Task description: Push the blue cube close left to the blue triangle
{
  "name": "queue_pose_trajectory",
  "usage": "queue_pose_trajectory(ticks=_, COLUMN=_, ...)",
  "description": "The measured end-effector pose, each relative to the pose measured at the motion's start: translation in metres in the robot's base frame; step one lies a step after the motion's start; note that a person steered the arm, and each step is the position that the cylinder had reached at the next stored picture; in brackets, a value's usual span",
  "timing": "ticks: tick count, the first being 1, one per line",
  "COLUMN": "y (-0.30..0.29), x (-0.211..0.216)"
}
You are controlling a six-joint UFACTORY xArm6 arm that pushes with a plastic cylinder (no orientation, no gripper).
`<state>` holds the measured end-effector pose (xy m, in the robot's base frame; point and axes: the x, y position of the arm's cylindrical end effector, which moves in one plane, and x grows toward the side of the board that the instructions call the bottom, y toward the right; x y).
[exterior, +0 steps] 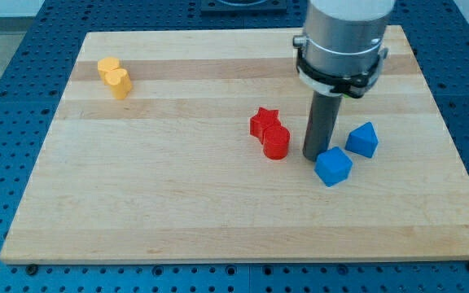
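The blue cube (333, 167) lies on the wooden board (177, 195) right of centre. The blue triangle (362, 139) sits just up and to the right of it, a small gap between them. My tip (314, 156) rests on the board at the cube's upper left edge, touching or nearly touching it, and to the left of the triangle. The dark rod rises from there into the grey arm body (344, 37) at the view's top.
A red star (262, 121) and a red cylinder (276, 142) sit together just left of my tip. Two yellow blocks (114, 76) stand close together at the board's upper left. Blue perforated table (6, 98) surrounds the board.
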<state>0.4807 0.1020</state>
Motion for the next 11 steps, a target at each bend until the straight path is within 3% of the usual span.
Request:
queue_pose_trajectory(ticks=2, y=-0.011, x=0.005)
queue_pose_trajectory(ticks=3, y=-0.047, x=0.007)
queue_pose_trajectory(ticks=5, y=-0.037, x=0.095)
queue_pose_trajectory(ticks=6, y=-0.013, x=0.113)
queue_pose_trajectory(ticks=8, y=0.006, x=0.08)
queue_pose_trajectory(ticks=10, y=0.02, x=0.016)
queue_pose_trajectory(ticks=11, y=0.02, x=0.016)
